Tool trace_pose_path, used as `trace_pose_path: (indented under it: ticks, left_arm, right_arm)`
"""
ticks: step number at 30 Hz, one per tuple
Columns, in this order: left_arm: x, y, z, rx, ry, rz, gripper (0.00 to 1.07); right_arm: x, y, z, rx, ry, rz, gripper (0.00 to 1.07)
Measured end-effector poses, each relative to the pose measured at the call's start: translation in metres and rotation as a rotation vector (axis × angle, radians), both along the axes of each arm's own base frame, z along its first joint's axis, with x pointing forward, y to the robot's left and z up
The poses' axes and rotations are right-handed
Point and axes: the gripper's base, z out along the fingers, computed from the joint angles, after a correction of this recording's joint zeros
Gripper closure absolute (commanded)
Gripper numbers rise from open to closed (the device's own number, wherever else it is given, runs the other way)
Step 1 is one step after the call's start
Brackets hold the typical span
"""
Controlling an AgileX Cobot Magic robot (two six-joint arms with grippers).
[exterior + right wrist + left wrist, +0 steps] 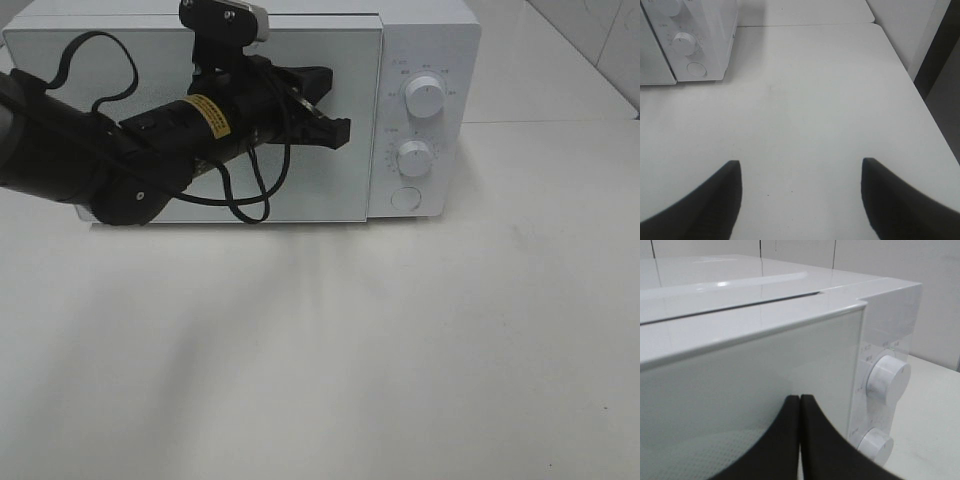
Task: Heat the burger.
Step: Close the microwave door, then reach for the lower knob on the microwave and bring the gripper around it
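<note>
The near part of the white table [400, 350] is bare. The burger shows in none of the views, on the table or in either claw. The right gripper [801, 164] hangs over the near right of the table, well apart from the oven, with its jaws spread wide and nothing between them.

Farther back, the left gripper [345, 130] reaches in from the left, across the front of the microwave [430, 40]. Its two fingers are pressed flat together and hold nothing. Their tips lie at the right part of the door [330, 190], close to the seam with the control panel. Whether they touch the door I cannot tell from here.

The door is shut flush, and its pale, frosted face hides the inside. The burger is most likely behind it, though no view proves that.

On the far right panel sit an upper knob [425, 97], a lower knob [414, 158] and a round button [405, 198] under them.

I judge that loading is done, and that the step in hand lies between closing the door and starting the heat.

The next move calls for turning a knob. The left fingers would need to part and straddle the knob just to their right. Otherwise the already wide right claw must travel far and left to reach it. Either claw needs a square grip on the knob's rim, so that it does not slip or nudge the oven.
</note>
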Motion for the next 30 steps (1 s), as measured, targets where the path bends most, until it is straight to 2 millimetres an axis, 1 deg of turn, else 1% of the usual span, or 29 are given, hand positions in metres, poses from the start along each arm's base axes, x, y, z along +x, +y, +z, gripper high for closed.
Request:
trace_pose_path:
  ticks: [1, 3, 10, 15, 18, 20, 21, 22, 23, 24, 25, 26, 27, 28, 29, 30]
  left_arm:
    - [0.000, 0.000, 0.000, 0.000, 0.000, 0.000, 1.07]
    - [0.008, -0.006, 0.001, -0.013, -0.017, 0.001, 1.07]
    - [0.010, -0.010, 0.000, -0.008, -0.028, -0.012, 1.07]
    - [0.008, -0.011, 0.005, 0.010, -0.026, -0.029, 1.07]
    - [0.004, -0.008, 0.010, 0.023, -0.013, -0.027, 1.07]
    - [-0.006, -0.004, 0.013, 0.033, 0.005, -0.030, 1.07]
    - [-0.006, -0.004, 0.013, 0.033, 0.005, -0.030, 1.07]
    - [-0.011, -0.003, 0.013, 0.043, 0.020, -0.032, 1.05]
    - [-0.021, -0.002, 0.011, 0.081, 0.060, -0.041, 0.94]
    - [-0.021, -0.002, 0.011, 0.081, 0.060, -0.041, 0.94]
    - [-0.026, -0.002, 0.010, 0.108, 0.087, -0.045, 0.85]
    - [-0.026, -0.002, 0.010, 0.108, 0.087, -0.045, 0.85]
    - [-0.036, -0.003, 0.008, 0.165, 0.140, -0.053, 0.58]
    - [-0.044, -0.003, 0.006, 0.233, 0.203, -0.054, 0.44]
    - [-0.044, -0.003, 0.006, 0.233, 0.203, -0.054, 0.44]
    - [-0.047, -0.002, 0.005, 0.271, 0.238, -0.053, 0.21]
  right_arm:
    - [0.000, 0.000, 0.000, 0.000, 0.000, 0.000, 0.41]
    - [0.000, 0.000, 0.000, 0.000, 0.000, 0.000, 0.41]
    - [0.000, 0.000, 0.000, 0.000, 0.000, 0.000, 0.41]
    - [0.000, 0.000, 0.000, 0.000, 0.000, 0.000, 0.41]
    - [0.000, 0.000, 0.000, 0.000, 0.000, 0.000, 0.41]
    - [0.000, 0.000, 0.000, 0.000, 0.000, 0.000, 0.41]
    - [0.000, 0.000, 0.000, 0.000, 0.000, 0.000, 0.41]
    - [0.000, 0.000, 0.000, 0.000, 0.000, 0.000, 0.41]
    - [0.000, 0.000, 0.000, 0.000, 0.000, 0.000, 0.41]
    - [0.000, 0.000, 0.000, 0.000, 0.000, 0.000, 0.41]
    - [0.000, 0.000, 0.000, 0.000, 0.000, 0.000, 0.41]
    - [0.000, 0.000, 0.000, 0.000, 0.000, 0.000, 0.41]
    - [0.000, 0.000, 0.000, 0.000, 0.000, 0.000, 0.41]
    - [0.000, 0.000, 0.000, 0.000, 0.000, 0.000, 0.41]
    - [0.000, 0.000, 0.000, 0.000, 0.000, 0.000, 0.41]
    - [0.000, 0.000, 0.000, 0.000, 0.000, 0.000, 0.41]
